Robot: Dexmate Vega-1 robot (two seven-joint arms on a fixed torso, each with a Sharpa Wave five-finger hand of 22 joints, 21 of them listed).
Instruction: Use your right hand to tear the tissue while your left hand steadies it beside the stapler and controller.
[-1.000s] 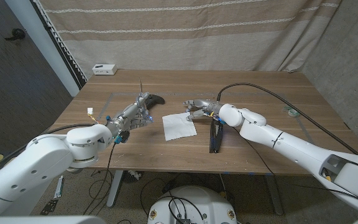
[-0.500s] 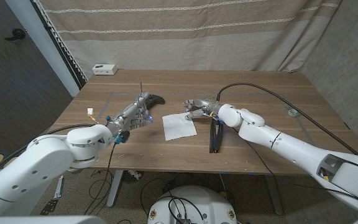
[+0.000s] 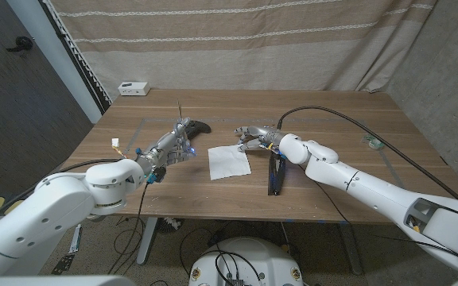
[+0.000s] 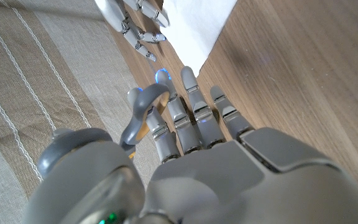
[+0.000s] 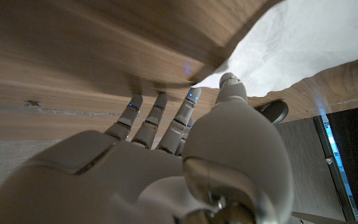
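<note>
Nothing moves: right hand pinches tissue corner for tearing, frame centre; left hand holding scissors beside it.

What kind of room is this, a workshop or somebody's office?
Probably a robot test room, not an office: a wooden table backed by a hung striped cloth, cables trailing underneath, and only a tissue and a few props laid out.

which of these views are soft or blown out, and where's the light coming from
Head view: even, soft light, sharp across the table; faint shadows beneath the arms. Left wrist view: the left hand close up is slightly soft, the tissue nearly blown out white. Right wrist view: the right hand fills the near field, blurred; the wood above it is darker.
</note>
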